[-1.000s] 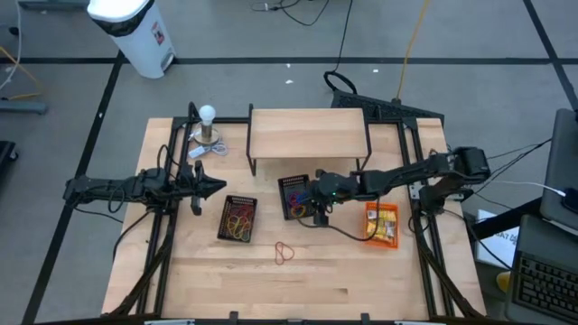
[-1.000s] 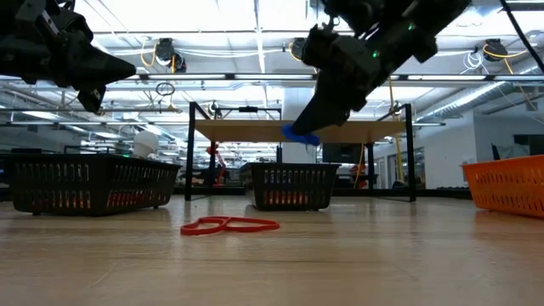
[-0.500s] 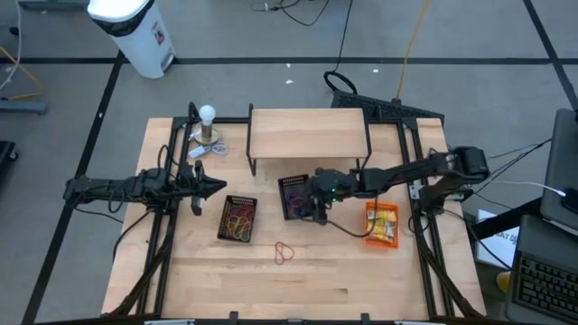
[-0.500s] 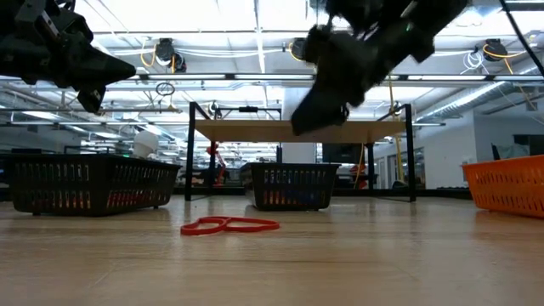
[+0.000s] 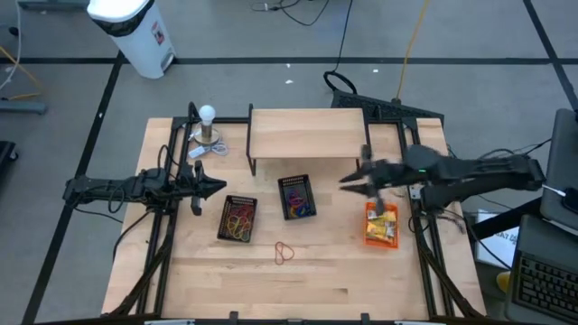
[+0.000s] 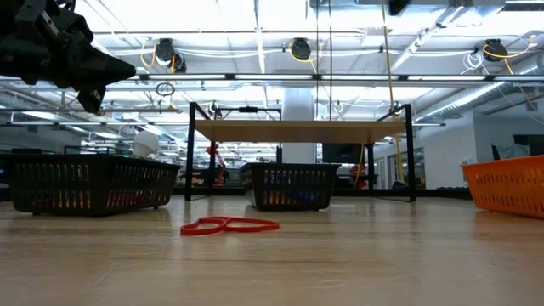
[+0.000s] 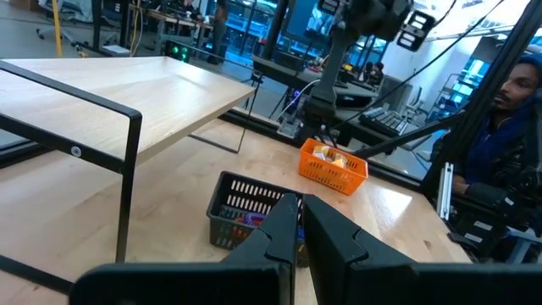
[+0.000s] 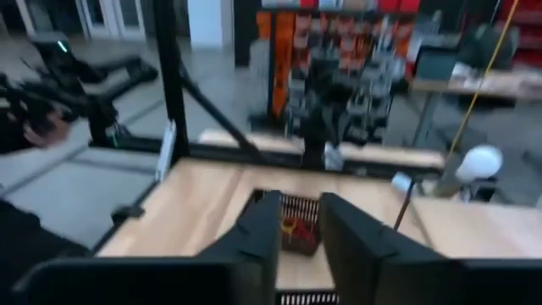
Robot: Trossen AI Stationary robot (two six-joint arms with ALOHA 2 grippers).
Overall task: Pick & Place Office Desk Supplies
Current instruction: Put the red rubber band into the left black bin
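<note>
A red rubber band [image 5: 285, 253] [image 6: 229, 225] lies flat on the table near its middle. Further rubber bands fill a black basket [image 5: 238, 218]. A second black basket [image 5: 296, 197] [image 6: 293, 185] holds blue and purple items. An orange basket [image 5: 381, 226] holds yellow packets. My left gripper [image 5: 219, 187] [image 7: 301, 207] hovers shut, pointing level, left of the black baskets. My right gripper [image 5: 346, 181] [image 8: 299, 203] hangs high between the second black basket and the orange one. It is open, with nothing between its fingers, and it is above the low view.
A wooden shelf on black legs [image 5: 307, 135] stands at the table's far side. A white ball on a metal stand [image 5: 208, 122] is at the far left. A person [image 7: 517, 110] sits beyond the table's right edge. Bare tabletop stretches along the near edge.
My right gripper held a small blue thing above the second black basket and let it go. It then swung up and back toward the table's right edge, tipping up to level, and left the low view. My left gripper kept still.
</note>
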